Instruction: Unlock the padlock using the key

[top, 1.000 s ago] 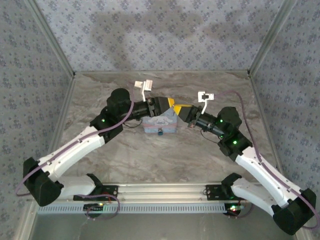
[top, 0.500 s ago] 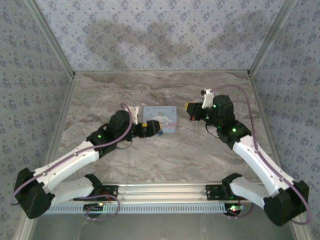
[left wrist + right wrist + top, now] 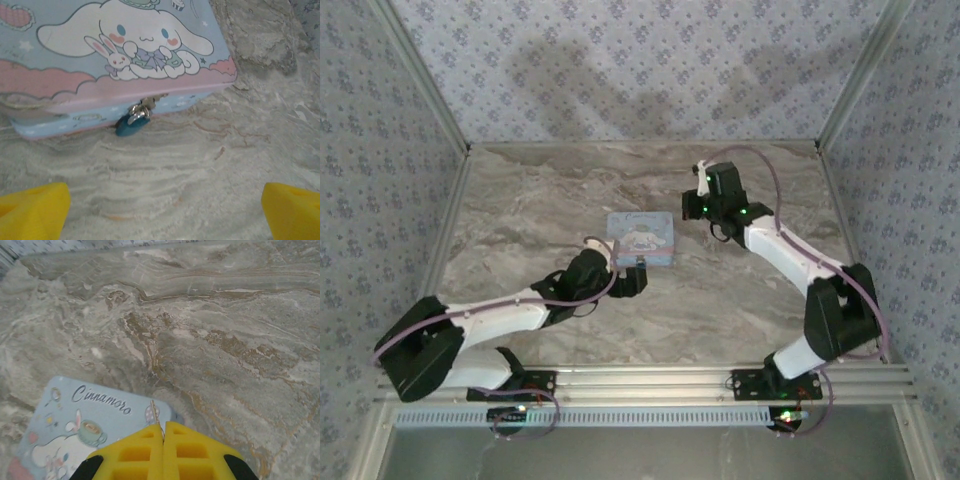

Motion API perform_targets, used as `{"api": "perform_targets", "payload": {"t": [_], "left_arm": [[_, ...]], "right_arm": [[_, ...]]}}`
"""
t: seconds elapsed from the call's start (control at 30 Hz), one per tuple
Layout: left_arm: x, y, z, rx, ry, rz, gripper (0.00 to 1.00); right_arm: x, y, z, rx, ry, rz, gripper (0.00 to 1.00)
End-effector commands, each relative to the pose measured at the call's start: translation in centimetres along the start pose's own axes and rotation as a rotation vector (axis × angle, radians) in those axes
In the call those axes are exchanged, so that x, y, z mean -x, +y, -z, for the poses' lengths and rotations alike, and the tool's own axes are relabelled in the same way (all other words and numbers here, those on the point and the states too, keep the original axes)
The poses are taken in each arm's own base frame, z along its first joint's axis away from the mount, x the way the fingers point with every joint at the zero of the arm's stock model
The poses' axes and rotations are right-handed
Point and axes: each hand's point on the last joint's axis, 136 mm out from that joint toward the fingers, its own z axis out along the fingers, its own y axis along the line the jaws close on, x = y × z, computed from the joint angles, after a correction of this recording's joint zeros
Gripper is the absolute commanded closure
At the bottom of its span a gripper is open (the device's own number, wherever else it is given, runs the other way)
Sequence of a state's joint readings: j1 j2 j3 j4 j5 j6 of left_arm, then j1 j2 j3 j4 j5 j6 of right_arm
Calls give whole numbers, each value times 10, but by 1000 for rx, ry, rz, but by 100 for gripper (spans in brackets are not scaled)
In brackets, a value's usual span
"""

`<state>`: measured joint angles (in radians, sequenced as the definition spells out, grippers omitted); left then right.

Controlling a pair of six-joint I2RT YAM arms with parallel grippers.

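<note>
Right pincer [image 3: 163, 426], pinching key [image 3: 154, 413], should align squarely with padlock [image 3: 131, 123]; left pincer [image 3: 162, 208], spread, should steady it first.

Left arm [image 3: 500, 318] lies low over the table, reaching forward; left gripper [image 3: 165, 212] has its 2 yellow fingers spread wide. Right arm [image 3: 790, 255] bends sharply at the elbow, forearm reaching leftward; right gripper [image 3: 164, 429] pinches the key [image 3: 155, 412].
</note>
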<state>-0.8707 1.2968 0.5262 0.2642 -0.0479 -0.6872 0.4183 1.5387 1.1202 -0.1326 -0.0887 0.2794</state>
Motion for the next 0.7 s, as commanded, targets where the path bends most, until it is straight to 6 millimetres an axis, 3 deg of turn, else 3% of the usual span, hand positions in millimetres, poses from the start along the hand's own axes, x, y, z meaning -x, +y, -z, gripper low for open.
{"api": "perform_targets", "payload": {"t": [0.0,0.3,0.53,0.67], "left_arm": [[29,-8,-10,-27,-109,-40,2],[52,13,-29,3,-110,-18,2],[70,13,-47,-55,-123,-11,2],[62,7,-58,-104,-75,-18,2]], "right_arm": [[17,-4,-16,-31,-17,31,100],[19,-6,-42,-45,9,54,100],[20,-13,-64,-83,50,87,100],[18,-17,-76,-117,70,107,100]]}}
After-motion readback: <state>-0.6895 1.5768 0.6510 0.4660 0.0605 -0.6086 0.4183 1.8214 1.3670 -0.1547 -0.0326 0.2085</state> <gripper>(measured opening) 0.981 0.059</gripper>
